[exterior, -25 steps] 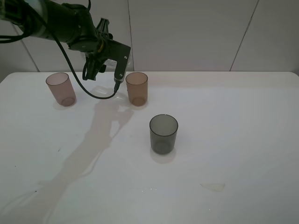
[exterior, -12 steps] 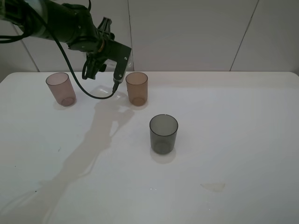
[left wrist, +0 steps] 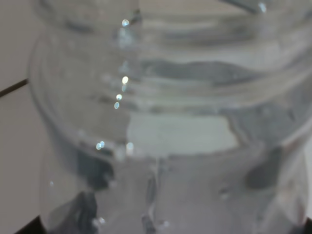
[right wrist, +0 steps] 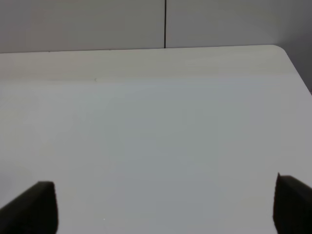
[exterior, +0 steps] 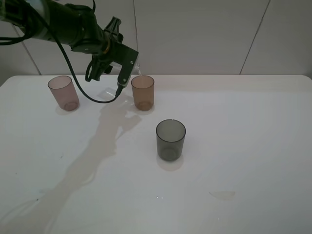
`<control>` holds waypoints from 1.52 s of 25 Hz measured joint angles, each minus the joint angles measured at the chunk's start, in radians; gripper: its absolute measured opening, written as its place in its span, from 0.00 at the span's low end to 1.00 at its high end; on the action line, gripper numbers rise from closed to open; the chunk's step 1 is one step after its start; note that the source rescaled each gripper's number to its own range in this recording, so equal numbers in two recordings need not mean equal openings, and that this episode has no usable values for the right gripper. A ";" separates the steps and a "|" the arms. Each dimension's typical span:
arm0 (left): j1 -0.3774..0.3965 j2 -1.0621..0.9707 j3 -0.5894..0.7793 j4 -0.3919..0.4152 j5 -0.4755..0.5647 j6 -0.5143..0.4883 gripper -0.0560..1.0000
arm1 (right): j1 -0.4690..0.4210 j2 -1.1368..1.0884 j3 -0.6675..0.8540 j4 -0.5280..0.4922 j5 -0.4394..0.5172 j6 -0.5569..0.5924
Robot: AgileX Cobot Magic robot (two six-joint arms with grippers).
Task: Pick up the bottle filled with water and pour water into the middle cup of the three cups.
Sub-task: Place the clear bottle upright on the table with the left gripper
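Observation:
My left gripper (exterior: 128, 60) is shut on the clear bottle (exterior: 136, 68) and holds it tilted above the table. The bottle's open mouth is right over the near-left rim of the amber-orange middle cup (exterior: 143, 92). In the left wrist view the bottle (left wrist: 165, 122) fills the frame, with its threaded neck and water inside. The pinkish-brown cup (exterior: 63, 92) stands to the left and the dark grey cup (exterior: 170, 140) nearer the front. My right gripper (right wrist: 165, 207) is open and empty over bare table, and is out of the exterior view.
A black cable (exterior: 92, 97) hangs from the left arm between the pink and amber cups. A small wet patch (exterior: 222, 195) lies at the front right of the white table (exterior: 243, 126). A tiled wall stands behind the table.
My left gripper has shifted slightly right and up and tilted the bottle further. The bottle's mouth is now at the amber cup's rim. The cups have not moved.

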 joint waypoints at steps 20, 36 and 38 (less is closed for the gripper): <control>0.000 0.000 0.000 0.032 -0.041 0.042 0.08 | 0.000 0.000 0.000 0.000 0.000 0.000; 0.000 0.000 0.000 0.055 -0.048 0.096 0.08 | 0.000 0.000 0.000 0.000 0.000 0.000; 0.000 0.000 0.000 0.059 -0.048 0.097 0.08 | 0.000 0.000 0.000 0.000 0.000 0.000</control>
